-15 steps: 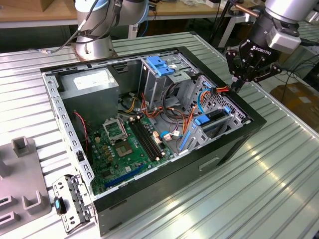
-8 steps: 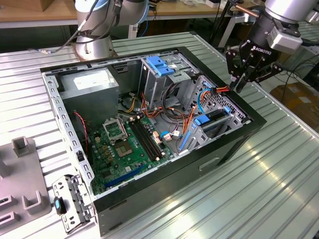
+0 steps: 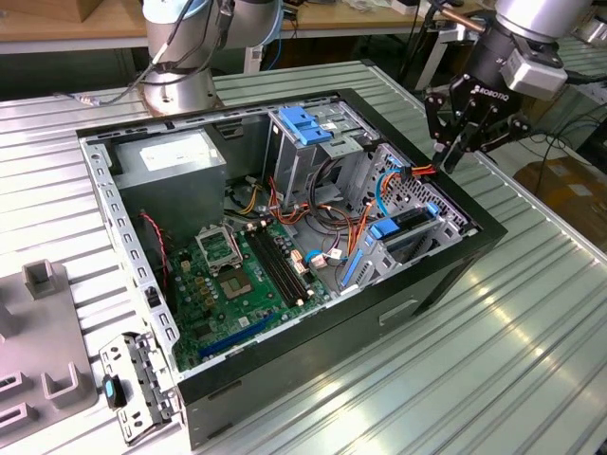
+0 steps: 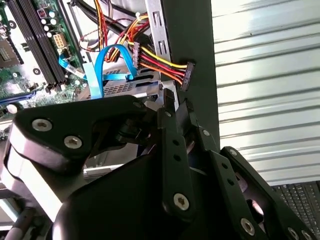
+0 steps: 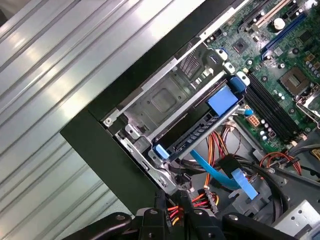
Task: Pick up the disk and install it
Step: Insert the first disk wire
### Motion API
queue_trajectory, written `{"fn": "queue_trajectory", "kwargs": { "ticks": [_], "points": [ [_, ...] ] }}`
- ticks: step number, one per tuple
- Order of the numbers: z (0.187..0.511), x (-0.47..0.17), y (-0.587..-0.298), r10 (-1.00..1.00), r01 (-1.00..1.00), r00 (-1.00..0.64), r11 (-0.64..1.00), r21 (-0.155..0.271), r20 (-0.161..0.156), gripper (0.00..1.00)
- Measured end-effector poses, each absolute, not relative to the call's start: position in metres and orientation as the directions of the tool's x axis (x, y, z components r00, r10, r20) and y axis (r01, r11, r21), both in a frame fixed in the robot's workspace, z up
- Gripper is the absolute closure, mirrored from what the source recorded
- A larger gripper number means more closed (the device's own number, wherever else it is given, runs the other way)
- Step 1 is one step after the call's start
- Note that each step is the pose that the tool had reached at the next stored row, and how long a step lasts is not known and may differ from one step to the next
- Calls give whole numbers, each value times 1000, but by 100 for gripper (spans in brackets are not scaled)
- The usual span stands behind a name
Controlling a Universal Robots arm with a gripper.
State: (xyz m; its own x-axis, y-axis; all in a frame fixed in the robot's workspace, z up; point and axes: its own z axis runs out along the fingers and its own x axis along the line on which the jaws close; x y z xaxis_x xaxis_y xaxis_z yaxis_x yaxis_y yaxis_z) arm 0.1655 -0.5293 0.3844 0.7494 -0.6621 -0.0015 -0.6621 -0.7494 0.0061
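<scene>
Your disk (image 5: 197, 132) sits in the drive bay (image 5: 160, 102) at the case (image 3: 427, 284) corner, blue rails showing. Your gripper (image 3: 446, 152) hangs just above that corner, beside the power connector (image 4: 187, 75), fingers slightly apart, holding nothing.

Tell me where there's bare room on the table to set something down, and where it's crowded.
Bare ribbed table lies on the exterior view's right of the computer case, and in front of it. The exterior view's left holds grey fixtures and a bracket. Inside the case, cables crowd the motherboard; the tool hangs above its rim.
</scene>
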Motion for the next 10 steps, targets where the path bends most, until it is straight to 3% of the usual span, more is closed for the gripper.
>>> {"fn": "queue_trajectory", "kwargs": {
  "ticks": [10],
  "points": [
    [382,171,-520,-608,-608,794,-794,6,-1,75]
  ]
}}
